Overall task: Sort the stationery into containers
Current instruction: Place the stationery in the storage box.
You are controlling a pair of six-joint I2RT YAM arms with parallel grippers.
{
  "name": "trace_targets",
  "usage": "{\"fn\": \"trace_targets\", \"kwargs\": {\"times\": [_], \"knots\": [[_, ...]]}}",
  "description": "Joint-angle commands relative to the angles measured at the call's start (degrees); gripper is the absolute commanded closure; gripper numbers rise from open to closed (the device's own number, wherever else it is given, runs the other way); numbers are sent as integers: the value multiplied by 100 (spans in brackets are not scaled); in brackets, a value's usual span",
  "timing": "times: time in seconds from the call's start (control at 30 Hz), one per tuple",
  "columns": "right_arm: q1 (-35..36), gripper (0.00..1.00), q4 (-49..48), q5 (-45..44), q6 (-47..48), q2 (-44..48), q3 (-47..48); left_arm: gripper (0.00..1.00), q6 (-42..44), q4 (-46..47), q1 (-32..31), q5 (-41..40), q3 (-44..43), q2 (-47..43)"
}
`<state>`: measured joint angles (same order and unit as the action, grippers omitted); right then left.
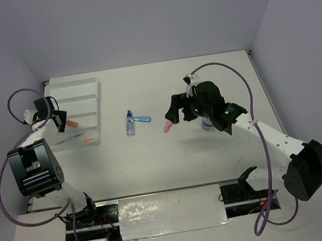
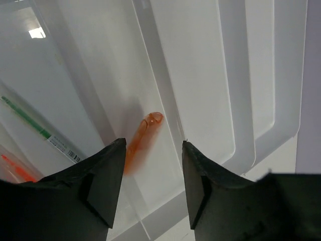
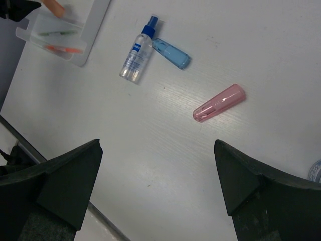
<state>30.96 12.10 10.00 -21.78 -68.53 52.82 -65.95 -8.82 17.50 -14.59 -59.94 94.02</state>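
Note:
The white tray [image 1: 79, 93] with long compartments stands at the far left. My left gripper [image 1: 61, 120] hangs open over it, holding nothing. In the left wrist view an orange piece [image 2: 143, 139], blurred, lies in a compartment just beyond my open left gripper [image 2: 152, 145]. A thin green pen [image 2: 29, 122] and another orange piece [image 2: 15, 168] lie in nearer compartments. My right gripper [image 1: 174, 114] is open and empty above the table. Below it lie a pink piece [image 3: 219, 103], a light blue piece [image 3: 171, 53] and a clear bottle with blue cap [image 3: 136, 52]. A tape roll [image 1: 208, 125] shows partly under the right arm.
The bottle [image 1: 129, 123] and light blue piece [image 1: 143, 119] touch at mid-table, the pink piece [image 1: 168, 126] to their right. White walls close the back and both sides. The arm bases and a foil-covered strip [image 1: 171, 211] sit at the near edge.

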Motion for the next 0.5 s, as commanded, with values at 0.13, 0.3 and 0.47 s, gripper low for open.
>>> {"fn": "trace_targets", "kwargs": {"times": [0.13,0.3,0.47], "knots": [[-11,0,-331,107,86,-55,80,19,-93,135,26,35,35,-6],[-11,0,-296,-23,86,68,45,12,309,143,-227,88,-78,-322],[-20,0,-68,-717,-28,523,27,3,1926,829,-1789,622,-754,-622]]}}
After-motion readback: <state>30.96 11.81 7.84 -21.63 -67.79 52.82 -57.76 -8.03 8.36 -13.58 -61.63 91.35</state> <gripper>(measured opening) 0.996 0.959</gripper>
